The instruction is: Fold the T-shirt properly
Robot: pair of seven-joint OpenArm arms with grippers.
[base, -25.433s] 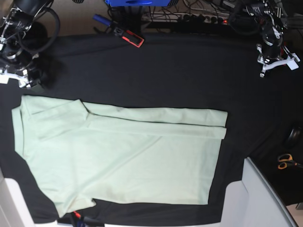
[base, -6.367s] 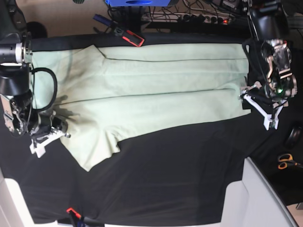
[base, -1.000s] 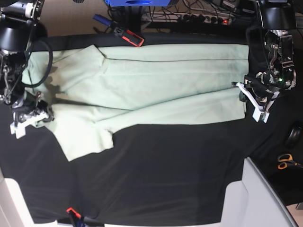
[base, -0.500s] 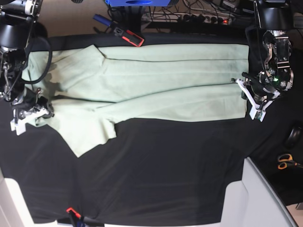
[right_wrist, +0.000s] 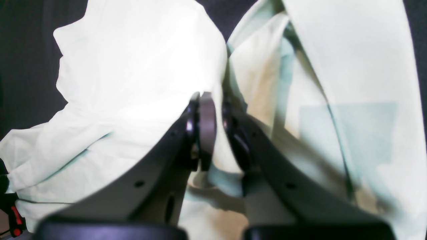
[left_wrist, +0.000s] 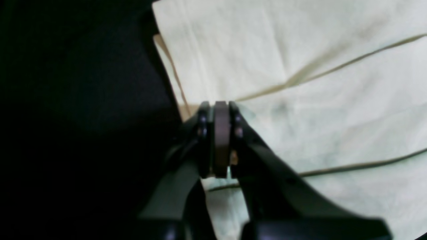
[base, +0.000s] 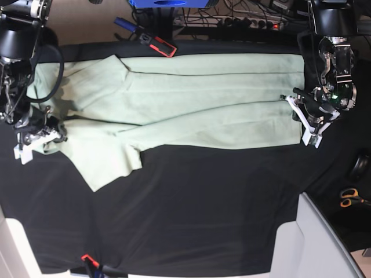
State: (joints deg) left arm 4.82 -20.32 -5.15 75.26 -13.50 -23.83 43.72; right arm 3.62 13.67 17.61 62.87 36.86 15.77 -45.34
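Observation:
The pale mint-green T-shirt (base: pixel 203 104) lies stretched wide across the far half of the black table cover (base: pixel 203 220), one sleeve flap hanging toward the near left. My left gripper (base: pixel 299 114) is at the shirt's right edge, and in the left wrist view this gripper (left_wrist: pixel 222 110) is shut on the T-shirt (left_wrist: pixel 317 66) at its hem. At the shirt's left end, my right gripper (base: pixel 39 139) holds the cloth. The right wrist view shows it (right_wrist: pixel 213 103) shut, with a fold of the T-shirt (right_wrist: pixel 133 66) pinched between its jaws.
A red and black tool (base: pixel 157 45) rests at the table's far edge, touching the shirt's back edge. Scissors (base: pixel 351 198) and a black round object (base: pixel 360 167) sit at the right. A grey-white box (base: pixel 316 243) fills the near right corner. Cables run along the back.
Both grippers, still shut on the shirt, have shifted slightly toward the far side. The shirt's near edge has drawn back with them and the sleeve flap has barely moved.

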